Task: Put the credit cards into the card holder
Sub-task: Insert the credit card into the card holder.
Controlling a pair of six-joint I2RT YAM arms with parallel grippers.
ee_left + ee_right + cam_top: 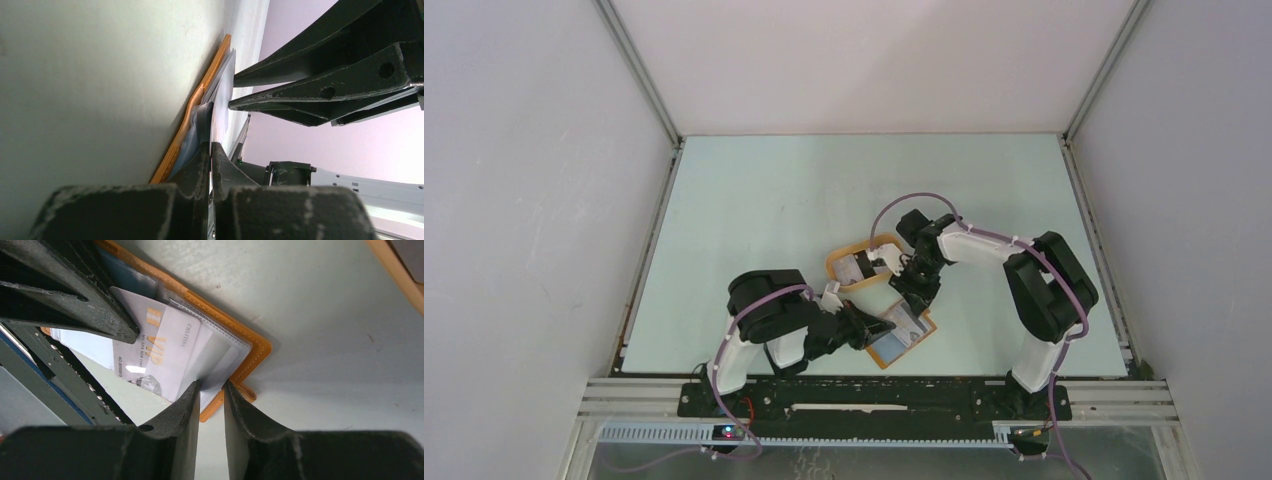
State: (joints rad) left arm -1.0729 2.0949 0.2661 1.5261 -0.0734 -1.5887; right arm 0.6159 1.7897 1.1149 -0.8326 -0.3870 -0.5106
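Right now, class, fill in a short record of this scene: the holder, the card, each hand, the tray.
card holder: open, flat on the table
VIP card: lying on the holder's clear sleeves
left hand: shut, seemingly pinching the VIP card's edge
right hand: jaws slightly apart at a sleeve's edge
orange tray: beyond the holder, holds a grey card

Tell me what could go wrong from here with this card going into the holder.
The VIP card sits skewed, seemingly only partly inside the clear sleeve of the card holder; pushing on may jam or buckle it.
The right gripper has its jaws slightly apart at the sleeve's edge, close to the left gripper, which is shut on the card; they might collide or drag the holder.
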